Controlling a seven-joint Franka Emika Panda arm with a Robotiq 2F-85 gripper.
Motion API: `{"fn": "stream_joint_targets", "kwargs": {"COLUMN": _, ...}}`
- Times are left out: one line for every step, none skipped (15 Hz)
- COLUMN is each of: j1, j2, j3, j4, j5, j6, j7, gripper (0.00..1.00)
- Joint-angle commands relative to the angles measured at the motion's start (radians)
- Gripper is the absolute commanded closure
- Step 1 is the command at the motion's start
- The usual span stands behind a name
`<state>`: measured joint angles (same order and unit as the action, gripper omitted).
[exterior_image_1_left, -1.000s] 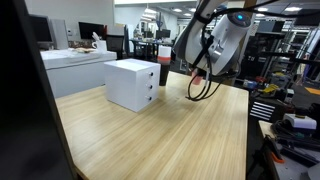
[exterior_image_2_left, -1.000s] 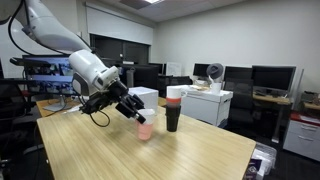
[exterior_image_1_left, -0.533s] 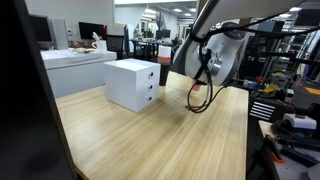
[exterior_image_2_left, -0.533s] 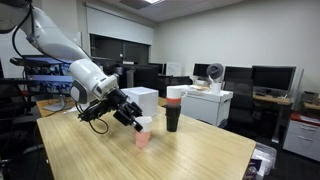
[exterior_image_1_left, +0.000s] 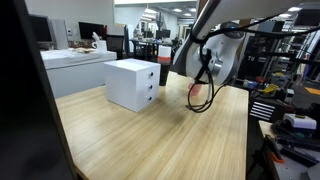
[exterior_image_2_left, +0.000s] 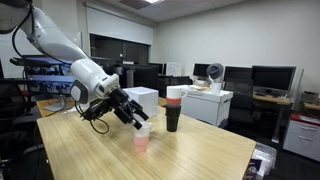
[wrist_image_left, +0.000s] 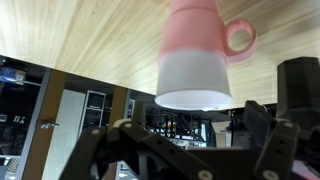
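1. The gripper (exterior_image_2_left: 140, 120) hangs just over a pink-and-white mug (exterior_image_2_left: 141, 138) near the middle of the wooden table (exterior_image_2_left: 185, 155) in an exterior view.
2. In the wrist view, which stands upside down, the gripper (wrist_image_left: 190, 120) has its fingers (wrist_image_left: 262, 125) spread wider than the mug (wrist_image_left: 195, 60). The mug's white rim lies between them and neither finger presses on it.
3. The mug stands upright on the table (wrist_image_left: 80, 30), pink at the base and white towards the rim. Its handle points to the right of the wrist view, and its outline is blurred there.
4. A black cup (exterior_image_2_left: 173, 115) with a red and white top stands just beside the mug. In the wrist view it shows as a dark shape (wrist_image_left: 298, 80) at the right edge.
5. A white box (exterior_image_1_left: 132, 84) sits on the table (exterior_image_1_left: 150, 140) farther back, well apart from the mug.
6. From the box's side, the arm (exterior_image_1_left: 215, 50) and a hanging cable (exterior_image_1_left: 200, 102) hide most of the mug, leaving only a patch of pink (exterior_image_1_left: 197, 89).
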<state>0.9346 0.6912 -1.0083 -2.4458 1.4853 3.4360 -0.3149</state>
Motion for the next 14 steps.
{"fn": "stream_joint_targets", "kwargs": {"j1": 0.047, "j2": -0.119, "j3": -0.084, "j4": -0.036, "j5": -0.055, "j6": -0.021, "j7": -0.061, "gripper": 0.0}}
{"fn": "stream_joint_targets", "kwargs": {"j1": 0.067, "j2": -0.163, "j3": -0.124, "j4": -0.036, "j5": -0.072, "j6": -0.051, "j7": -0.092, "gripper": 0.0}}
{"fn": "stream_joint_targets", "kwargs": {"j1": 0.086, "j2": -0.188, "j3": -0.161, "j4": -0.034, "j5": -0.089, "j6": -0.078, "j7": -0.11, "gripper": 0.0}}
{"fn": "stream_joint_targets", "kwargs": {"j1": 0.117, "j2": -0.228, "j3": -0.219, "j4": -0.032, "j5": -0.111, "j6": -0.132, "j7": -0.142, "gripper": 0.0}}
{"fn": "stream_joint_targets", "kwargs": {"j1": 0.146, "j2": -0.236, "j3": -0.273, "j4": -0.028, "j5": -0.131, "j6": -0.183, "j7": -0.159, "gripper": 0.0}}
{"fn": "stream_joint_targets", "kwargs": {"j1": 0.179, "j2": -0.239, "j3": -0.332, "j4": -0.026, "j5": -0.157, "j6": -0.247, "j7": -0.16, "gripper": 0.0}}
{"fn": "stream_joint_targets", "kwargs": {"j1": 0.215, "j2": -0.226, "j3": -0.397, "j4": -0.027, "j5": -0.199, "j6": -0.327, "j7": -0.146, "gripper": 0.0}}
{"fn": "stream_joint_targets", "kwargs": {"j1": 0.256, "j2": -0.197, "j3": -0.47, "j4": -0.023, "j5": -0.261, "j6": -0.416, "j7": -0.112, "gripper": 0.0}}
{"fn": "stream_joint_targets", "kwargs": {"j1": 0.295, "j2": -0.153, "j3": -0.538, "j4": -0.02, "j5": -0.333, "j6": -0.514, "j7": -0.071, "gripper": 0.0}}
{"fn": "stream_joint_targets", "kwargs": {"j1": 0.33, "j2": -0.115, "j3": -0.601, "j4": -0.01, "j5": -0.4, "j6": -0.605, "j7": -0.043, "gripper": 0.0}}
{"fn": "stream_joint_targets", "kwargs": {"j1": 0.368, "j2": -0.094, "j3": -0.664, "j4": -0.003, "j5": -0.491, "j6": -0.704, "j7": -0.02, "gripper": 0.0}}
{"fn": "stream_joint_targets", "kwargs": {"j1": 0.4, "j2": -0.07, "j3": -0.716, "j4": 0.01, "j5": -0.563, "j6": -0.788, "j7": -0.011, "gripper": 0.0}}
{"fn": "stream_joint_targets", "kwargs": {"j1": 0.424, "j2": -0.079, "j3": -0.752, "j4": 0.024, "j5": -0.673, "j6": -0.837, "j7": 0.03, "gripper": 0.0}}
{"fn": "stream_joint_targets", "kwargs": {"j1": 0.462, "j2": -0.086, "j3": -0.797, "j4": 0.041, "j5": -0.759, "j6": -0.885, "j7": 0.049, "gripper": 0.0}}
